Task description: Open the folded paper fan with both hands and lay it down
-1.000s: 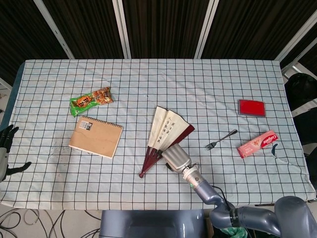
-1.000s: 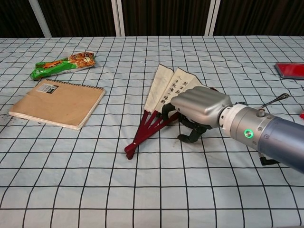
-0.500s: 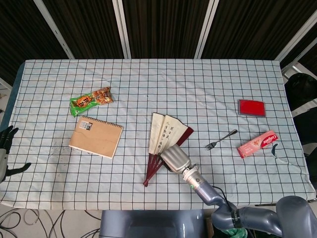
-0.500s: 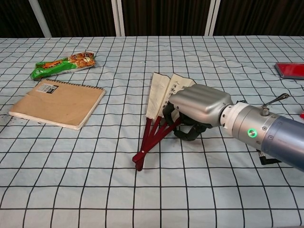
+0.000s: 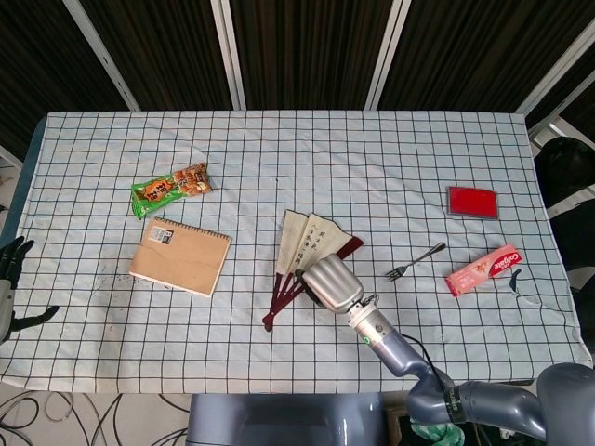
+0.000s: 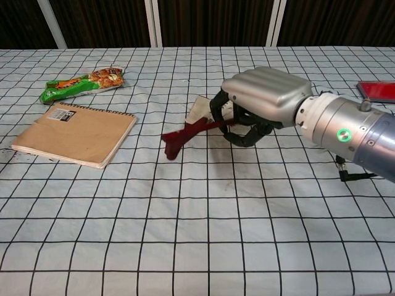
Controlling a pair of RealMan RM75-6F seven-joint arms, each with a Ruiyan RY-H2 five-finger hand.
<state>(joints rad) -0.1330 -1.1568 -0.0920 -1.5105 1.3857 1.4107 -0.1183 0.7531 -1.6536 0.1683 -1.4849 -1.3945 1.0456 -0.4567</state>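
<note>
Covering table: checked cloth (image 5: 307, 149); dark slatted panels (image 5: 307, 46) behind.

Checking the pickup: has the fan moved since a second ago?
Yes. The right hand has lifted the fan off the tablecloth.

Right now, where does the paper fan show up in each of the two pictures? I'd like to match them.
Head view: the paper fan lies just below the middle, partly spread, its lower right under the right hand.
Chest view: the fan sits above the middle, its dark red handle end raised toward the left, held by the same hand.
Shared landmark: the brown notebook, left of the fan in both.
</note>
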